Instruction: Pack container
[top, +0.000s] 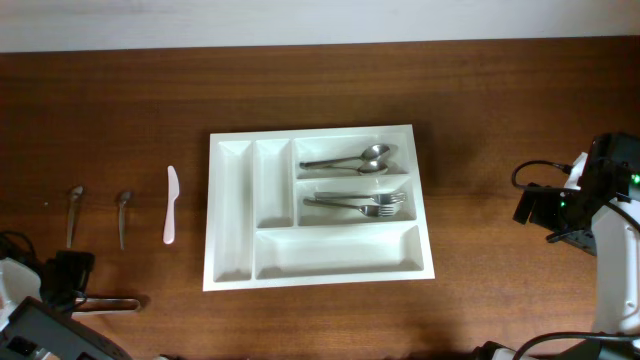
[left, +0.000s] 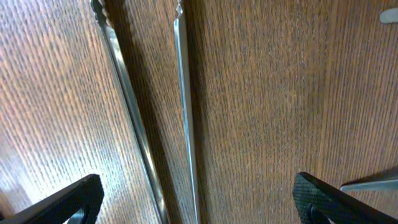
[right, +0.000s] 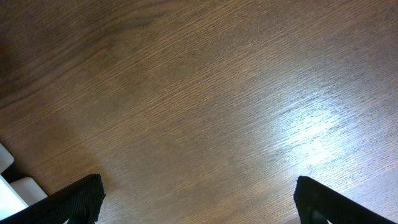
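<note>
Overhead, the container (top: 335, 252) lies between left gripper (top: 72, 265) and right gripper (top: 527, 206), both spread wide.

Here's the dark brown wooden table (top: 500, 110), filling nearly the whole overhead view, its grain running left to right; along the far edge, a pale off-white strip (top: 300, 20) of background, whether wall or floor I can't tell; close in on the right wrist view, a bright patch of reflected light (right: 311, 134) sits on the varnished top, and the wood darkens toward the upper left corner; on the left wrist view, a fainter sheen (left: 25, 174) at lower left; fine straight grain throughout.
</note>
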